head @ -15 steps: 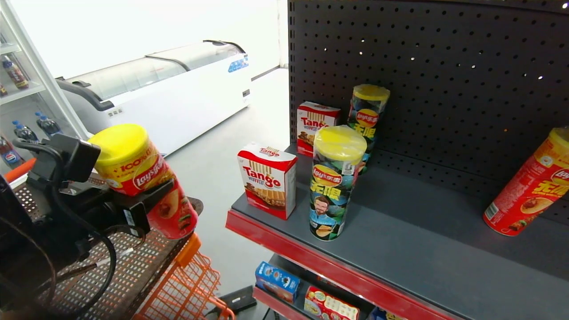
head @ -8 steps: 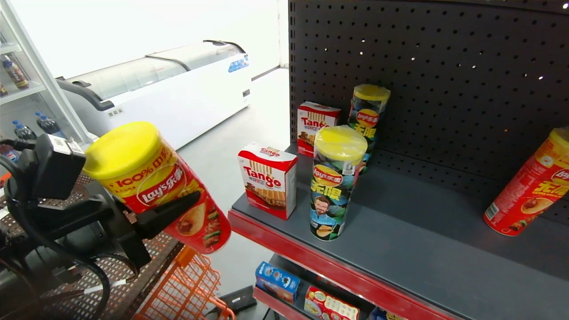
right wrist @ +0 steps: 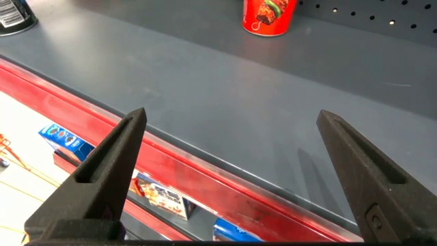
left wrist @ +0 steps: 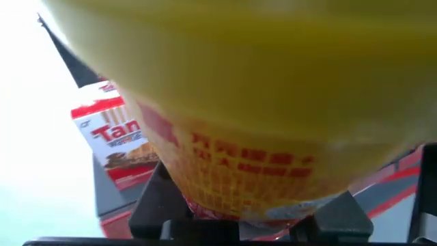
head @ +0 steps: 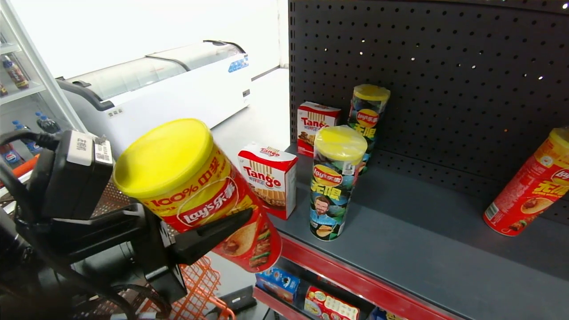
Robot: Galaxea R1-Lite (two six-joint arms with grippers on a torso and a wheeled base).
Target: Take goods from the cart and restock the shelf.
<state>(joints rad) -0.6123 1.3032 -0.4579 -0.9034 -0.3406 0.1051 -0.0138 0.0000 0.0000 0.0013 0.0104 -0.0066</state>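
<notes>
L gripper [head: 209, 209] is clamped on the red chip can [head: 191, 186], one black finger across its front, yellow lid up and tilted toward the camera. Big change vs 1 sec ago: then the can hung low at the left over the orange cart [head: 195, 284]; half a sec ago it was partway across. Now it has swung right and up, and its lower end overlaps the red front lip of the shelf [head: 400, 249] in the head view, just beside the front wafer box [head: 269, 180]. Can is in the air, not on the shelf yet. Left wrist view has the can [left wrist: 259, 137] right up close w/ the wafer box [left wrist: 113, 143] beyond it. Shelf stock hasn't budged: rear wafer box [head: 316, 126], front blue-green can [head: 335, 182], rear blue-green can [head: 368, 115] by the pegboard [head: 444, 66], and a second red can [head: 529, 182] standing upright at the far right. R gripper [right wrist: 232, 116] is spread wide w/ nothing in it, hanging above the shelf's front edge [right wrist: 225, 82], the upright red can [right wrist: 268, 15] farther in. White chest freezer [head: 169, 93] behind.
</notes>
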